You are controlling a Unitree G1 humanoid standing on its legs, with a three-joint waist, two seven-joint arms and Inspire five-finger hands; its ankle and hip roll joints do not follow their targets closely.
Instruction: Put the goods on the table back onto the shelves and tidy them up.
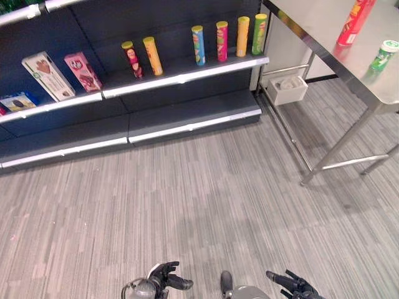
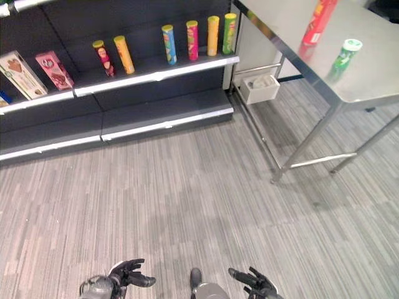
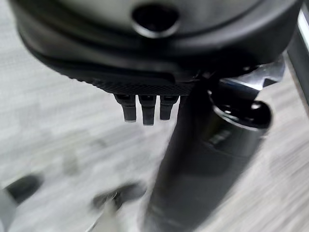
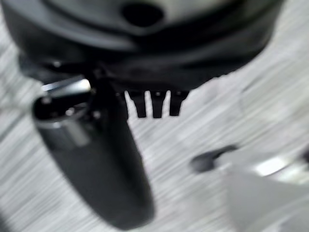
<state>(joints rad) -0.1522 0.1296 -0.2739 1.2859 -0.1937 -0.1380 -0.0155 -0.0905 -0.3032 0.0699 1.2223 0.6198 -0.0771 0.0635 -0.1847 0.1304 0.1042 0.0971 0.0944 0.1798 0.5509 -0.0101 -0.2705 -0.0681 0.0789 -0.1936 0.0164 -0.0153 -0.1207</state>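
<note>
A tall red can and a shorter green can with a white lid stand on the steel table at the upper right. Several upright cans, among them a yellow one and a green one, line the dark shelf at the back. Low over the floor, far from table and shelf, my left hand and right hand hang open and empty. Past the left thumb and the right thumb in the wrist views lies striped floor.
A white box, a pink box and a blue packet lean on the shelf's left part. A white bin sits under the table by its legs. Grey striped floor spreads between me and the shelf.
</note>
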